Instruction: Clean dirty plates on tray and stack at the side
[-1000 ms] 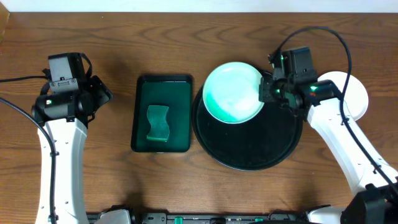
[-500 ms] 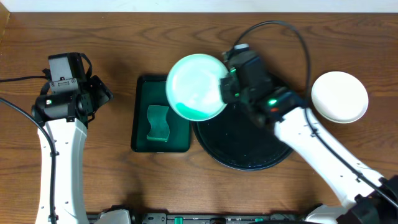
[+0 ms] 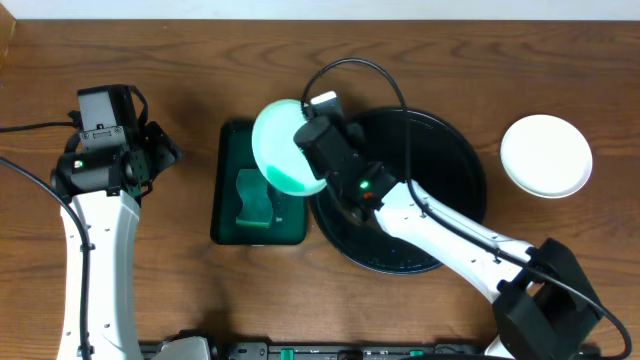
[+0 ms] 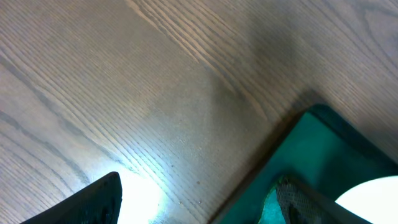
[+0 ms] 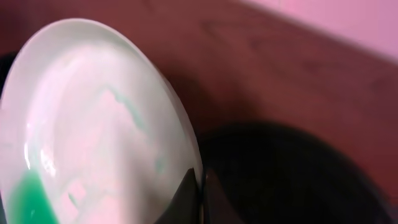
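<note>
**Smeared plate tipped over the green tray, sponge waiting below**

The right gripper is clenched on the rim of one plate, pinching it at the plate's 4 o'clock edge in the overhead view. The plate hangs tilted, its face turned up and toward 9 o'clock, over the 3 o'clock half of the green tray. The wrist view shows green smears across its face, so by my reading this one is not yet clean.

The sponge lies flat in the green tray, at about 7 o'clock from the plate and just below it, its long side running 12 to 6 o'clock. The left gripper hovers with jaws released, grasping nothing, at 9 o'clock from the green tray and apart from it. It is the farther arm from the sponge, but the likely next move is for it to come in toward 3 o'clock and take it.

The black tray shows no other plate. A white plate rests on the table at the black tray's 3 o'clock side.
</note>
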Controlling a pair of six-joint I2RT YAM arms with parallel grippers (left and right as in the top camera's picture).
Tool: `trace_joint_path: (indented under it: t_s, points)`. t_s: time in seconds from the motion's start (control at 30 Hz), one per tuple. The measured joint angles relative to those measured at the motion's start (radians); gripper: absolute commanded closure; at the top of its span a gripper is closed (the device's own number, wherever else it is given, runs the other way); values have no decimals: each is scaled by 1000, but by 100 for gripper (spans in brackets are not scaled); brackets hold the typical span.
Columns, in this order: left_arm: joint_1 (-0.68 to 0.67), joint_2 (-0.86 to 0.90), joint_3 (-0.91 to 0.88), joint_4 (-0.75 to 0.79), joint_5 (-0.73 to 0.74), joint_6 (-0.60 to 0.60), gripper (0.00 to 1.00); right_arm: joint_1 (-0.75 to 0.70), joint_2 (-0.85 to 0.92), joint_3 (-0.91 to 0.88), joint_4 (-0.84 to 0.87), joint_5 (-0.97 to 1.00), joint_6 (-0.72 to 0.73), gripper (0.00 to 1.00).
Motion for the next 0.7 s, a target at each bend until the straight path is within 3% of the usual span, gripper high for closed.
trace_joint_path:
  t_s: [0.7]
  points:
    - [0,0,0,-2,0,0,20,224,0,6,668,420,-859,99]
